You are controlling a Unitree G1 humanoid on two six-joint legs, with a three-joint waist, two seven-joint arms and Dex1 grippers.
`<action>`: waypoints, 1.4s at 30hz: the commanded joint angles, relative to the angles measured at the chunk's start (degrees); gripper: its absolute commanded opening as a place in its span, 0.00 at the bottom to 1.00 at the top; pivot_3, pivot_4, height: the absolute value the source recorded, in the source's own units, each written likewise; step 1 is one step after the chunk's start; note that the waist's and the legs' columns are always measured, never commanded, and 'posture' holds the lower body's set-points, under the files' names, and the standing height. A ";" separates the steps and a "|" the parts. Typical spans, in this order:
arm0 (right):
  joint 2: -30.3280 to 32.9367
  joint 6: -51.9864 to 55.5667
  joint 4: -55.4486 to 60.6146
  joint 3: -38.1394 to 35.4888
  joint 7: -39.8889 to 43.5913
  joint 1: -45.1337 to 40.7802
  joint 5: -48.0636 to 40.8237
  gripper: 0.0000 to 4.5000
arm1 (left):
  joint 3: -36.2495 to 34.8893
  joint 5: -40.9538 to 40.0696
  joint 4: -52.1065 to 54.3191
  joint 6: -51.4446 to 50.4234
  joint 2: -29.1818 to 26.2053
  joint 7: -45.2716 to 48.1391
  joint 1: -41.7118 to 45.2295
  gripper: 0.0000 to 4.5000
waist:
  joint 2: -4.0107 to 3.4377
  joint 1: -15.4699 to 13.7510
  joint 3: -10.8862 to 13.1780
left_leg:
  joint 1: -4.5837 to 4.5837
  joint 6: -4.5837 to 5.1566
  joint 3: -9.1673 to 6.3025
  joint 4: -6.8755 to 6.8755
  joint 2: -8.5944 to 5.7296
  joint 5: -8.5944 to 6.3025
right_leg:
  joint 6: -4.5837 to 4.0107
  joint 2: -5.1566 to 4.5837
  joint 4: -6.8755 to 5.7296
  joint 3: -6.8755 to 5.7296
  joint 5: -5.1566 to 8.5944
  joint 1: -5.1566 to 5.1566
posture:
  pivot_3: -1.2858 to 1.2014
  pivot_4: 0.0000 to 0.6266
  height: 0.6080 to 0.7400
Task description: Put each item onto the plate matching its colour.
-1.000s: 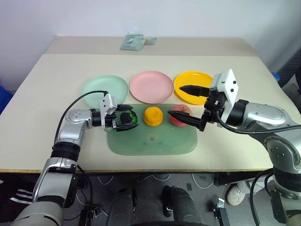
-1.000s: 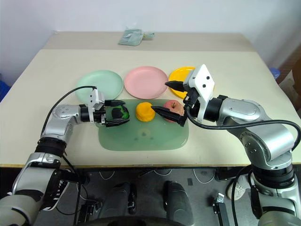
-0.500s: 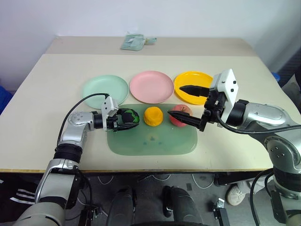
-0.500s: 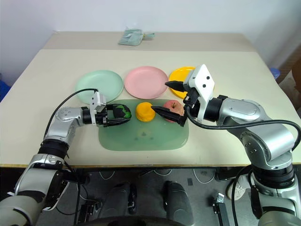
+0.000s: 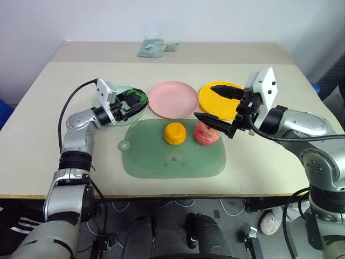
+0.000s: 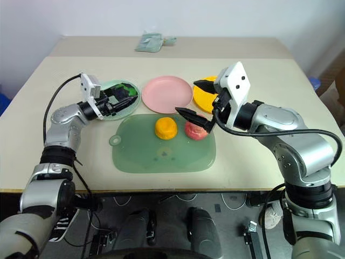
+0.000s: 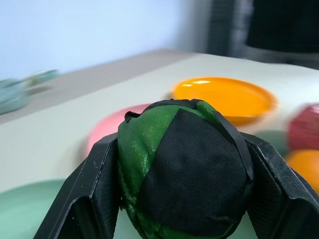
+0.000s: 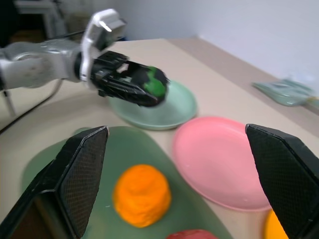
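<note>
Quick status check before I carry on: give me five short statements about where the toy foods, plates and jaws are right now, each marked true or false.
1. The left gripper holds the green-and-black toy over the mint green plate. True.
2. The orange toy lies on the yellow plate. False: it lies on the green mat.
3. The right gripper has its jaws open, holding nothing. True.
4. The pink plate carries the pink-red apple. False: the plate is bare and the apple is on the mat beside the orange toy.
5. A pale green cloth lies at the table's far edge. True.
</note>
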State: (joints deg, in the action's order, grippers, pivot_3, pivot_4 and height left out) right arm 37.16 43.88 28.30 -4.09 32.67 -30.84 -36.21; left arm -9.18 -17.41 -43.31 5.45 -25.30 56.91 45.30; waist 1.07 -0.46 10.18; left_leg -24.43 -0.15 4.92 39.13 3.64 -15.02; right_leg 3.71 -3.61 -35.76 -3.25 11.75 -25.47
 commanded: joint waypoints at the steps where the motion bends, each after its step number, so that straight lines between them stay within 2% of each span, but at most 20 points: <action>1: -3.53 -2.24 -1.32 2.73 -4.58 -2.72 4.47 1.00 | -1.95 1.69 -4.13 4.41 -0.62 -5.79 2.78 0.70 | 0.00 0.06 0.00 | 0.00 0.00 0.01 0.00 0.00 0.00 | 0.00 0.00 -0.03 0.00 0.00 -0.02 | 0.52 0.24 1.00; 10: -8.48 -0.86 -1.26 8.35 -5.14 -3.11 6.54 1.00 | -2.22 5.78 -16.17 10.62 -1.89 -15.26 6.25 0.70 | 0.00 -0.24 0.00 | -0.04 0.00 0.03 0.01 -0.03 0.00 | 0.02 -0.06 -0.04 -0.01 -0.01 -0.01 | 0.52 0.24 1.00; 21: -10.69 -1.43 -1.67 9.86 -4.96 -2.95 9.01 1.00 | -2.37 6.45 -21.87 13.59 -1.93 -17.52 7.27 0.70 | 0.00 -0.16 0.00 | -0.03 0.00 0.03 0.00 -0.01 0.00 | 0.01 -0.04 -0.05 -0.02 0.00 -0.02 | 0.52 0.24 1.00; 24: -10.31 -1.55 -1.94 9.36 -4.52 -2.98 9.37 1.00 | -1.96 7.51 -22.30 14.91 -2.06 -19.56 7.12 0.89 | 0.00 -0.13 0.00 | -0.03 0.00 0.03 0.00 -0.01 0.00 | 0.01 -0.04 -0.06 -0.02 0.00 -0.02 | 0.52 0.24 1.00; 25: -10.27 -1.55 -1.98 9.26 -4.41 -2.98 9.43 1.00 | -1.97 7.61 -22.22 15.64 -1.95 -19.64 7.07 1.00 | 0.00 -0.13 0.00 | -0.03 0.00 0.03 0.00 -0.01 0.00 | 0.01 -0.04 -0.06 -0.02 -0.01 -0.02 | 0.52 0.24 1.00; 28: -10.33 -1.60 -1.90 9.19 -4.23 -2.87 9.63 1.00 | -2.88 6.11 -21.21 16.65 -1.53 -17.71 7.61 1.00 | 0.00 -0.15 0.00 | -0.02 0.00 0.03 0.00 -0.01 0.00 | 0.01 -0.04 -0.06 -0.02 -0.01 -0.02 | 0.52 0.24 1.00; 32: -10.24 -1.30 -1.61 9.45 -3.73 -2.59 9.51 1.00 | -4.69 1.25 -17.00 12.41 -2.03 -7.62 8.44 1.00 | 0.00 -0.14 0.00 | -0.03 0.00 0.03 0.00 -0.01 0.00 | 0.01 -0.04 -0.06 -0.03 -0.01 -0.02 | 0.52 0.24 1.00; 36: -9.45 -0.85 -1.19 9.54 -2.61 -1.78 9.18 1.00 | -4.23 -3.49 -8.23 5.06 -3.36 5.48 6.77 1.00 | 0.00 -0.08 0.00 | -0.04 0.00 0.03 0.00 -0.01 0.00 | 0.00 -0.04 -0.06 -0.02 0.00 -0.02 | 0.52 0.24 1.00; 42: -7.62 -0.67 -1.84 10.78 -0.59 -2.36 9.91 1.00 | -0.93 -13.50 13.48 -16.58 -7.41 24.07 -3.22 1.00 | -0.01 0.88 0.00 | 0.00 0.00 0.02 -0.02 0.00 0.00 | -0.02 -0.04 -0.10 -0.01 0.01 -0.02 | 0.52 0.24 1.00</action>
State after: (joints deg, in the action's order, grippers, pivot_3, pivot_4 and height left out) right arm 28.97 43.47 25.40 6.52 31.36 -32.15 -27.04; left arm -10.74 -27.39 -36.49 -6.15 -30.81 76.32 43.41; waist 1.05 0.42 10.18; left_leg -24.42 -0.15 4.93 39.11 3.65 -15.02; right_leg 3.69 -3.65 -35.90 -3.26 11.77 -25.50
